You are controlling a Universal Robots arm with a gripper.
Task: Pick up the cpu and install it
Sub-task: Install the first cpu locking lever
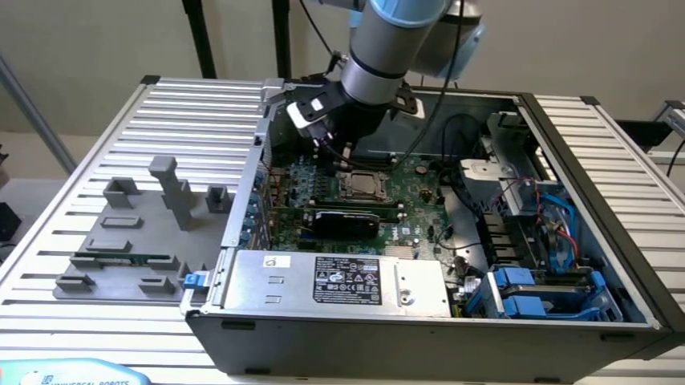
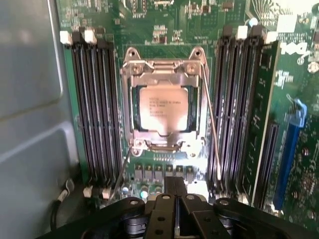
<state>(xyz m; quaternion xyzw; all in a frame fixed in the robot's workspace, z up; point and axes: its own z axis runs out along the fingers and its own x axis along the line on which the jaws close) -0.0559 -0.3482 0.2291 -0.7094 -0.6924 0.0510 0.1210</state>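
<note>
On the exterior view's left, grey plastic fixture blocks (image 1: 160,196) stood on the ribbed metal counter (image 1: 64,317), and a long narrow green memory stick (image 1: 120,259) lay among them. Just beside them, toward the middle, sat an open computer case (image 1: 599,160) with its side panel off. A silver power supply (image 1: 337,279) lay along its near edge and the green motherboard (image 1: 412,220) lay behind that.

The cpu (image 1: 361,185) sat flat in the socket on the motherboard, its silvery top facing up. The robot arm (image 1: 380,48) reached down into the case directly over that part of the board.

In the wrist view the cpu (image 2: 163,110) lay square inside the socket's metal frame (image 2: 164,69), with thin wire levers running along the frame's sides. Rows of black memory slots (image 2: 94,109) flanked the socket on both sides. The gripper (image 2: 175,186) hung above the board near the socket's edge, apart from the cpu. Its black fingers were pressed together with nothing between them.

On the exterior view's right, blue drive caddies (image 1: 535,293) filled the case's near corner, with bundled cables above them.
</note>
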